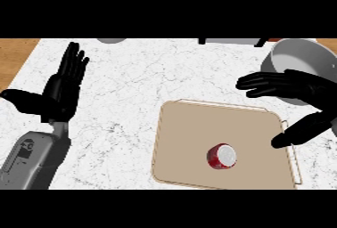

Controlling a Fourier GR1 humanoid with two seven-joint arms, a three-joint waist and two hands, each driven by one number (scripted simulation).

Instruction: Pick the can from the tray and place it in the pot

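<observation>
A white marbled counter [132, 75] fills the view, with a strip of wood showing along its left edge.

No writing or brand can be read anywhere. The can [222, 156] shows only a red side and a pale, plain top.

The can stands on a square tan tray [191, 133], just off the tray's centre, toward six o'clock — well inside the raised rim, with bare tray all around it. The tray itself lies at about five o'clock in the view, turned slightly askew, and its near edge runs out of sight at the bottom.

A grey pot [304, 58] sits at about two o'clock, at the counter's far right corner, its open mouth tipped toward the viewer. It is partly cut off by the right edge.

The right hand [296, 89] hovers between pot and tray, overlapping the pot's lower rim. Its fingers are spread wide and point toward nine o'clock, and the thumb hangs down over the tray's right rim. It holds nothing and is well apart from the can.

The left hand [64, 84] rests at about nine o'clock, fingers straight and pointing toward twelve, holding nothing.

Between the left hand and the tray the counter is bare, and another open stretch runs along the far side toward twelve o'clock — broken only by two half-seen grey objects at the far edge.
</observation>
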